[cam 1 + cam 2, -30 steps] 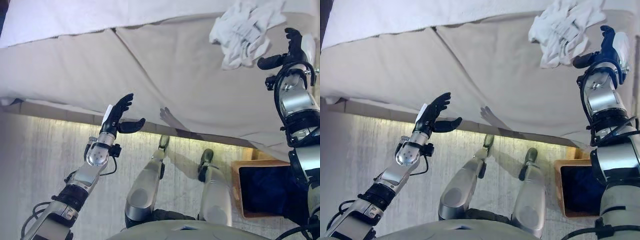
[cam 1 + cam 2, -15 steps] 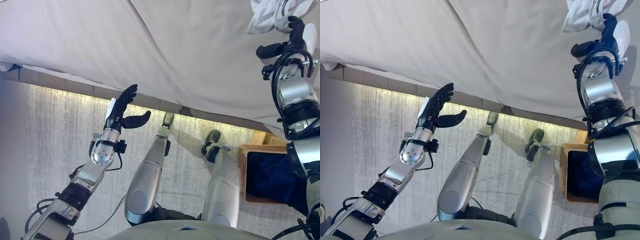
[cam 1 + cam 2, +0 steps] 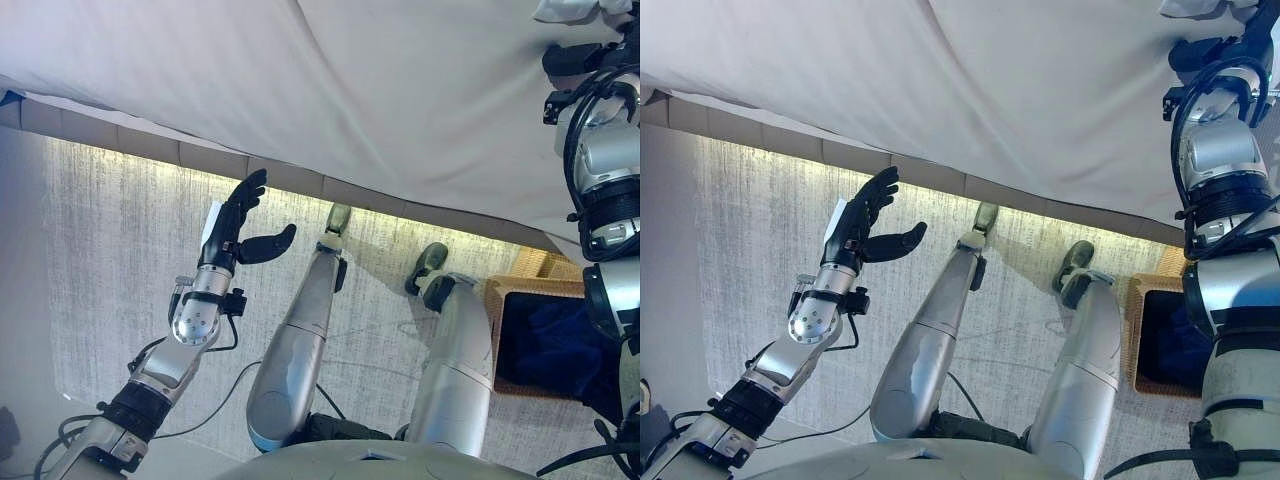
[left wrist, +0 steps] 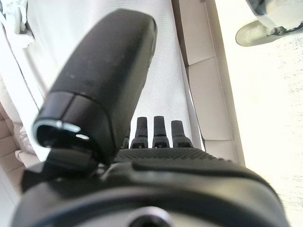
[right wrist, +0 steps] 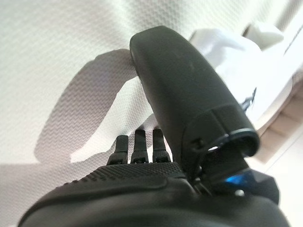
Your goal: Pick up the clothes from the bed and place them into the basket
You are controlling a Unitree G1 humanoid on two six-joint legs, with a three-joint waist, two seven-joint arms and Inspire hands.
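The white clothes [image 5: 236, 52] are seen bunched on the beige bed sheet [image 3: 400, 90] at the far right, just beyond the right hand [image 5: 156, 142], whose fingers are held straight and whose thumb is spread above the sheet; nothing is gripped. In the head views only a corner of the garment [image 3: 572, 8] is shown at the top edge, above the raised right arm. The left hand [image 3: 235, 225] is held open and empty over the floor, short of the bed edge. The wicker basket [image 3: 510, 300], with dark cloth already inside, is stood on the floor at the lower right. The reach is judged to be in hand; next, the right hand must be advanced onto the cloth and closed.
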